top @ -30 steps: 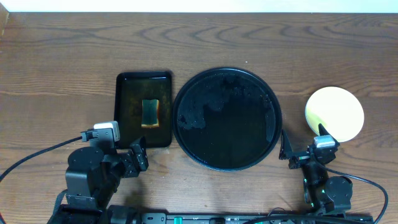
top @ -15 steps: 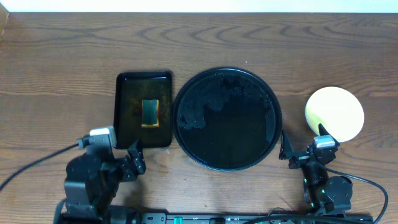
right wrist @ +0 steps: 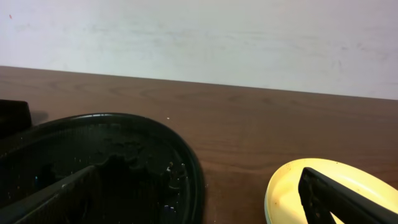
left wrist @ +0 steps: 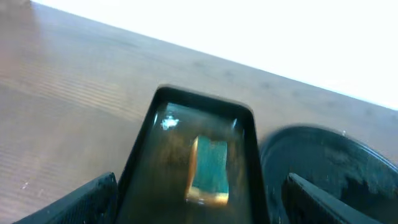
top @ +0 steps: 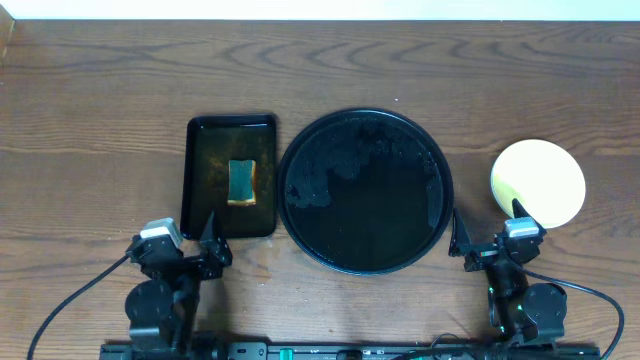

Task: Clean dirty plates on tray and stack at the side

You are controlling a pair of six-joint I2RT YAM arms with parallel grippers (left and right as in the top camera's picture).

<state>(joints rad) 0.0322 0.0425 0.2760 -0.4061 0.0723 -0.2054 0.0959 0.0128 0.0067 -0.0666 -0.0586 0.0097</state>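
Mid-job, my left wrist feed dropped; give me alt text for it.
A green-and-yellow sponge lies in a rectangular black tray on the wooden table, framed between the fingers of the open left end effector. The edge of the round black tray shows at right.

The matte black left arm and its twin, the matte black right arm, are built of stubby, rounded cylindrical housings. The left gripper has two dark, flat-faced wedge fingers with slanted top edges. The right gripper has the same kind of black tapering fingers, dull and unmarked. Just behind the left jaws sits a pale grey boxy camera block, and a smaller grey block sits behind the right jaws. A thin black cable runs out from behind the left jaws. A second cable, also black, loops behind the right jaws, where small green lights glow on the housing.
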